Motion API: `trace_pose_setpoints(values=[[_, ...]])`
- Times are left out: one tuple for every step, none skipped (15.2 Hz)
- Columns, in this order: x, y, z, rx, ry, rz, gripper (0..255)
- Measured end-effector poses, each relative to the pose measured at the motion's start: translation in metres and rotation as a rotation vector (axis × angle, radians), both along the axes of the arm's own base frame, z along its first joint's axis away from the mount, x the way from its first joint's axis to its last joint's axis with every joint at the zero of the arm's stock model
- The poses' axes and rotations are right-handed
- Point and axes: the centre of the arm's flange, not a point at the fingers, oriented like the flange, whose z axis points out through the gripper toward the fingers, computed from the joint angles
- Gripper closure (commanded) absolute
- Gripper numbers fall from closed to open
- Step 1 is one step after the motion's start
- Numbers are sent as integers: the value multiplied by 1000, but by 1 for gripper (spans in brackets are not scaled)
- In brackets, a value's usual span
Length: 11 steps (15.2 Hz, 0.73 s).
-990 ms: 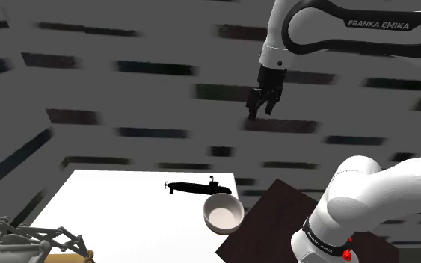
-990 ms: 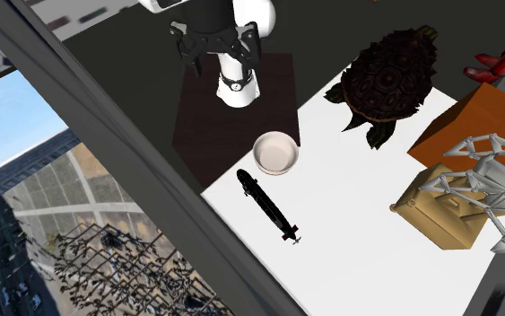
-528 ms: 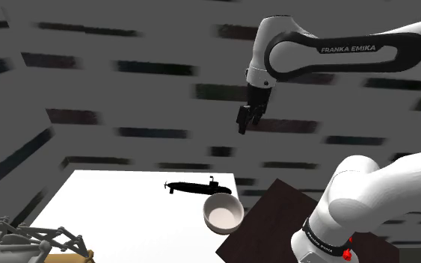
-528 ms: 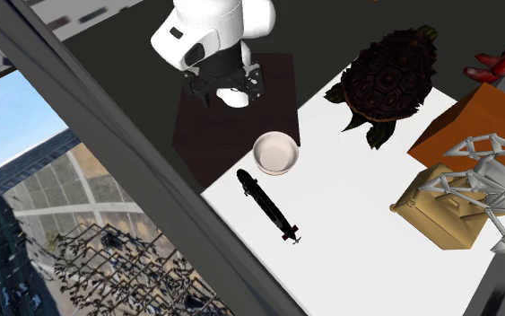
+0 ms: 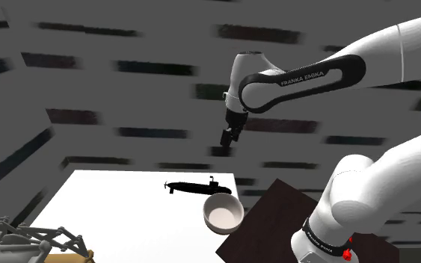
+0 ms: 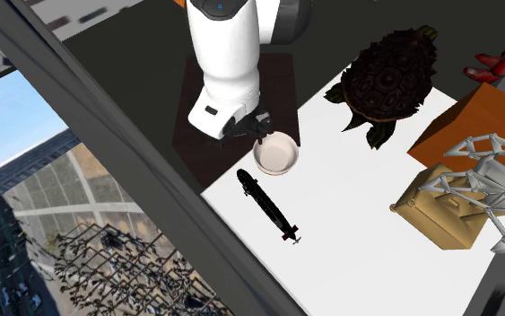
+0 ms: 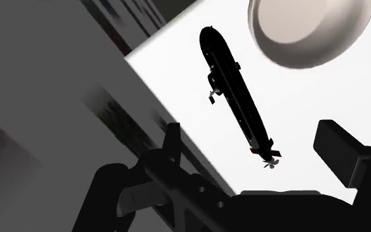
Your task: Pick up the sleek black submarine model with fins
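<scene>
The fingers (image 7: 341, 150) stand apart, empty, high over the bowl (image 6: 275, 154) at the tabletop's (image 6: 358, 233) corner. The black submarine (image 6: 268, 206) lies flat below and ahead of them, untouched, along the tabletop's edge, its finless end near the bowl. The turtle (image 6: 389, 76) and wooden box (image 6: 439, 211) sit well apart from the fingers, with bare tabletop between. A second ago the fingers hung over the dark stand (image 6: 232, 99); they have since swung out and come lower.

Black submarine (image 5: 194, 187), pale bowl (image 5: 223, 213), white table (image 5: 111, 213).
</scene>
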Motion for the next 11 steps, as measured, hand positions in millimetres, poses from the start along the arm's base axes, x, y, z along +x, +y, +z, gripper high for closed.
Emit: trace_pose_setpoints(values=[[4, 4, -10, -2, -2, 25, 0], [9, 6, -24, -4, -4, 50, 0], [15, 8, -35, -6, -6, 76, 0], [19, 14, -46, -9, -9, 101, 0], [24, 18, -56, -11, -12, 126, 0], [29, 24, -70, -13, -13, 152, 0], [34, 25, -81, -15, -16, 177, 0], [40, 27, -93, -17, -18, 202, 0], [45, 31, -104, -19, -20, 227, 0], [49, 35, -116, -21, -23, 252, 0], [51, 42, -130, -24, -24, 278, 0]])
